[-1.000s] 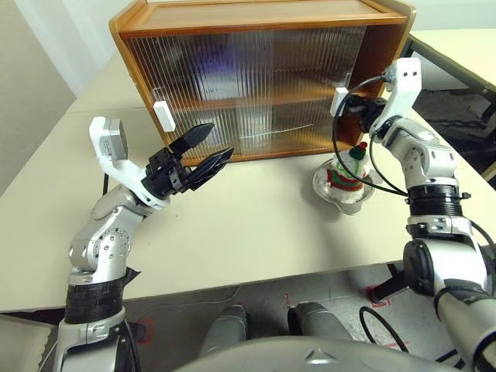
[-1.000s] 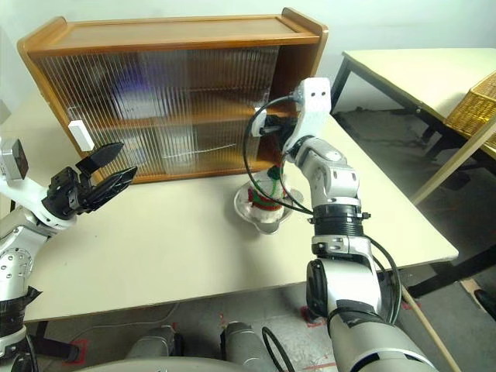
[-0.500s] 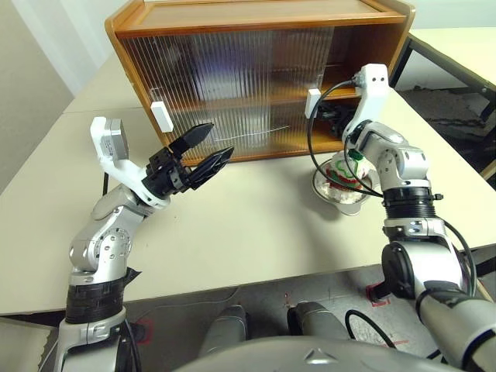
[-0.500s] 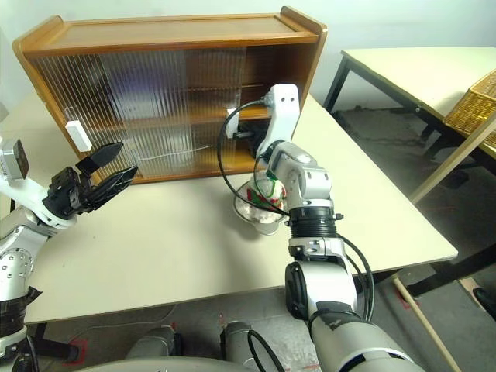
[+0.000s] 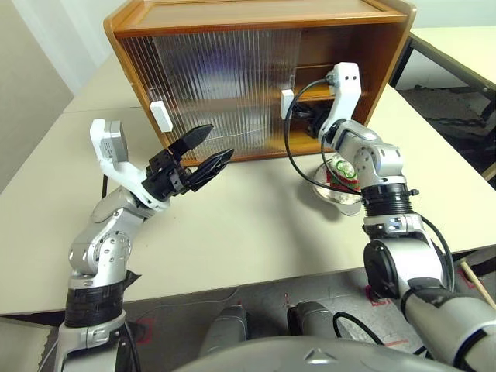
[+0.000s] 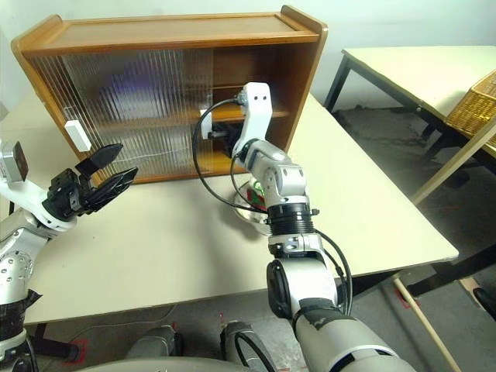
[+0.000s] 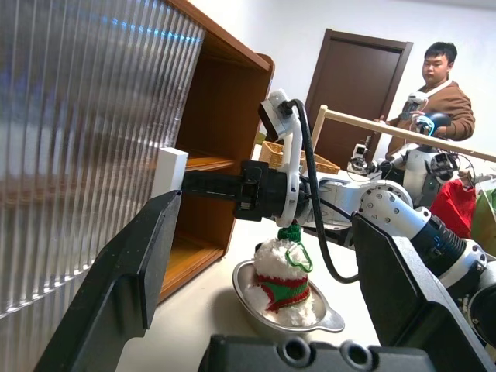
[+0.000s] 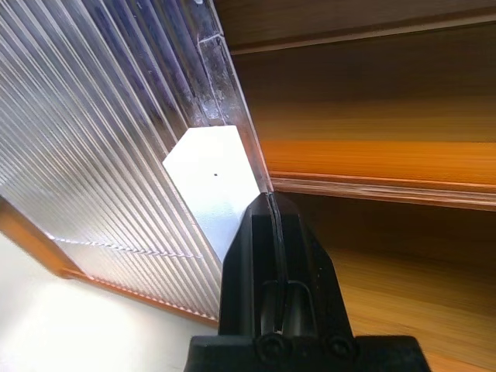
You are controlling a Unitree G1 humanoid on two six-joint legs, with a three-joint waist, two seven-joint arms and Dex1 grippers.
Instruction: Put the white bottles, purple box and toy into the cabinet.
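The cabinet (image 5: 256, 15) stands at the back of the table, its right part uncovered. My right gripper (image 5: 301, 116) is shut, and its tip presses against the white handle (image 8: 213, 186) of the ribbed sliding door (image 5: 225, 77). The toy (image 7: 285, 279) sits in a shallow metal bowl (image 7: 329, 316) on the table, just below my right wrist. Further left, my left gripper (image 5: 221, 139) is held open and empty above the table, in front of the other door handle (image 5: 161, 116). The white bottles and the purple box are hidden. A bluish blur shows through the door at the upper shelf.
A second table (image 6: 418, 70) stands to the right across a gap, with a wicker basket (image 6: 477, 108) beside it. A person (image 7: 438, 85) stands in the background of the left wrist view. The tabletop (image 5: 256, 225) in front of the cabinet offers free room.
My right gripper has moved left against the door handle, and the sliding door has slid left with it, uncovering the cabinet's right side. The left arm has not moved.
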